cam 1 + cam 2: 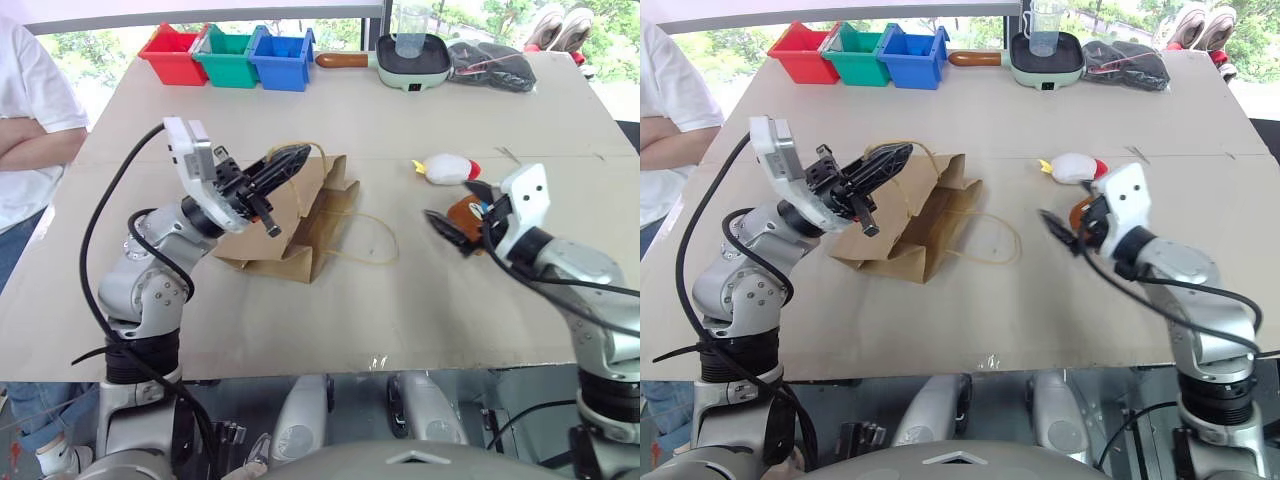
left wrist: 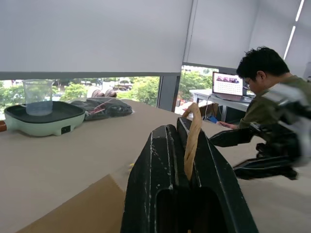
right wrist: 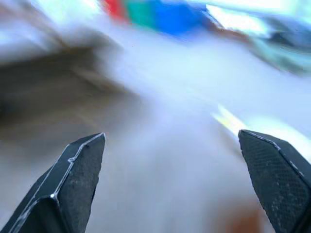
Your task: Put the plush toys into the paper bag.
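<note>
The brown paper bag (image 1: pixel 300 225) lies on its side at mid-table. My left gripper (image 1: pixel 293 156) hovers over the bag's mouth, shut on one tan cord handle (image 2: pixel 192 141), which it holds lifted. The other handle loop (image 1: pixel 372 242) rests flat on the table. A white plush toy (image 1: pixel 450 168) with a yellow tail and red tip lies to the right of the bag. Just in front of it sits the round brown plush toy (image 1: pixel 466 210), partly hidden by my right gripper (image 1: pixel 461 208), whose fingers stand wide open on either side of it.
Red (image 1: pixel 172 55), green (image 1: pixel 228 58) and blue (image 1: pixel 281 60) bins line the far left edge. A green electric pan (image 1: pixel 412 58) with a clear cup and a black pouch (image 1: pixel 490 65) sit at the far right. A person in white (image 1: pixel 25 130) stands at the table's left side.
</note>
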Controlling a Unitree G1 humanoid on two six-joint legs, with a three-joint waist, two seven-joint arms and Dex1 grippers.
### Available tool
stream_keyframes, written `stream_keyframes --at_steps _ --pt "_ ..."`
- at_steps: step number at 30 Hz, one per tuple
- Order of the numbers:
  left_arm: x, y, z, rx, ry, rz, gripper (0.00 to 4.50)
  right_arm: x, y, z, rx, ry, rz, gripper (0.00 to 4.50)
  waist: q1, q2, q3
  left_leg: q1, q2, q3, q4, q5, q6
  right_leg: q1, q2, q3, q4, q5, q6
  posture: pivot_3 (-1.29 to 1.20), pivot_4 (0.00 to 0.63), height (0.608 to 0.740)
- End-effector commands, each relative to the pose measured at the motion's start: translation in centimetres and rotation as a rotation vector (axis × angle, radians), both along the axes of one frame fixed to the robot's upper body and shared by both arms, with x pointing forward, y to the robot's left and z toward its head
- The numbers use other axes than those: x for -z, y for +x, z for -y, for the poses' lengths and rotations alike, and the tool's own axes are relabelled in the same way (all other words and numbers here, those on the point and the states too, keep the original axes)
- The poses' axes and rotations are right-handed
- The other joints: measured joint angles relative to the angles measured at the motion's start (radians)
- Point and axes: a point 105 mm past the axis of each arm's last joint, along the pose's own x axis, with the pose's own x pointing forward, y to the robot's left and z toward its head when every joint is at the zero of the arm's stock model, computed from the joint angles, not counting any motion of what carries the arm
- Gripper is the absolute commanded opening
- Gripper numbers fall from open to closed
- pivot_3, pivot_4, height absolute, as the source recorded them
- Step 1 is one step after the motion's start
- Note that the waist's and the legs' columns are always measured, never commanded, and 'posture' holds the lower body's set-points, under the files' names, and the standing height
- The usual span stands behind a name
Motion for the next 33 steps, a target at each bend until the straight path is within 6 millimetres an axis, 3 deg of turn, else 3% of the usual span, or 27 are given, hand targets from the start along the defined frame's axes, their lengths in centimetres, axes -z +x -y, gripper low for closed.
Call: stream_keyframes --at_steps 1,3,4,5,11,13,15,17,19,21,26,33 --pt "-0.8 -0.3 0.5 0.02 0.01 0.06 0.0 1.9 0.7 3.1 0.169 -0.068 -0.072 4.27 0.0 0.0 0.0 0.0 0.0 0.0 0.0 0.0 0.0 0.0 0.0 0.0 0.0 0.0 0.0 0.0 0.15 0.74" --pt "-0.8 -0.3 0.5 0.022 0.011 0.062 0.0 3.5 0.8 3.5 0.187 -0.074 -0.129 4.27 -0.003 0.0 0.0 0.0 0.0 0.001 -0.002 0.0 0.0 0.0 0.0 0.0 -0.001 0.0 0.0 0.0 0.15 0.74" --pt "-0.8 -0.3 0.6 0.023 0.011 0.064 0.0 4.3 1.0 3.9 0.199 -0.077 -0.151 3.78 -0.005 0.0 0.0 0.0 0.0 0.001 -0.002 0.0 0.0 0.0 0.001 0.0 -0.001 0.0 0.0 0.0 0.15 0.74" --pt "-0.8 -0.3 0.6 0.024 0.011 0.066 0.0 4.6 1.1 4.0 0.194 -0.086 -0.148 3.56 -0.006 0.0 0.0 0.0 0.001 0.001 -0.003 0.0 0.0 0.0 0.001 0.0 -0.001 0.0 0.0 0.0 0.15 0.74" --pt "-1.2 -0.4 0.5 0.018 -0.01 0.074 0.0 3.2 1.2 2.9 0.107 -0.067 -0.054 0.54 -0.003 0.0 0.0 0.0 0.0 0.001 -0.002 0.0 0.0 0.0 0.001 0.0 -0.002 0.0 0.0 0.0 0.15 0.74" --pt "-1.1 -0.5 0.6 0.022 -0.014 0.068 0.0 3.1 0.9 2.2 0.05 -0.051 -0.038 0.03 -0.003 0.0 0.0 0.0 0.0 0.0 -0.002 0.0 0.0 0.001 0.001 0.0 -0.002 0.0 0.0 0.0 0.15 0.74" --pt "-1.1 -0.6 0.7 0.022 -0.019 0.064 0.0 2.3 0.8 1.5 0.007 -0.027 -0.005 0.03 -0.004 0.0 0.0 -0.001 0.0 0.0 -0.002 0.0 0.0 0.001 0.001 0.0 -0.003 0.0 0.0 0.0 0.15 0.74" --pt "-1.2 -0.6 0.7 0.023 -0.029 0.06 0.0 0.3 0.3 -0.6 -0.103 0.046 0.073 0.03 -0.006 0.0 0.0 0.0 0.0 0.0 -0.002 0.0 0.0 0.001 0.001 0.0 -0.003 0.0 0.0 0.0 0.15 0.74" --pt "-1.3 -0.7 0.9 0.03 -0.034 0.055 0.0 -2.3 -0.9 -4.1 -0.276 0.205 0.136 0.03 -0.012 0.0 0.0 0.0 0.001 -0.001 -0.002 0.0 0.0 0.0 0.001 0.0 -0.003 0.0 0.0 0.0 0.15 0.74" --pt "-1.4 -0.8 1.2 0.042 -0.044 0.051 0.0 -3.7 -1.8 -7.0 -0.41 0.271 0.158 0.03 -0.015 0.001 0.001 0.0 0.003 -0.002 -0.003 0.0 0.0 0.0 0.003 0.001 -0.003 0.0 0.0 0.0 0.15 0.74" --pt "-1.6 -1.0 2.2 0.077 -0.052 0.051 0.0 -3.3 -0.7 -13.4 -0.57 0.213 0.126 0.03 -0.01 0.001 0.0 0.0 0.002 -0.003 -0.003 0.0 0.0 0.0 0.002 0.001 -0.003 0.0 0.0 0.0 0.15 0.74" --pt "-1.9 -1.0 2.8 0.107 -0.043 0.067 0.0 -0.6 0.4 -19.3 -0.767 0.039 0.042 0.03 -0.009 0.001 0.001 -0.001 0.001 -0.003 -0.003 0.0 0.0 0.0 0.001 0.0 -0.004 0.0 0.0 0.0 0.15 0.74"
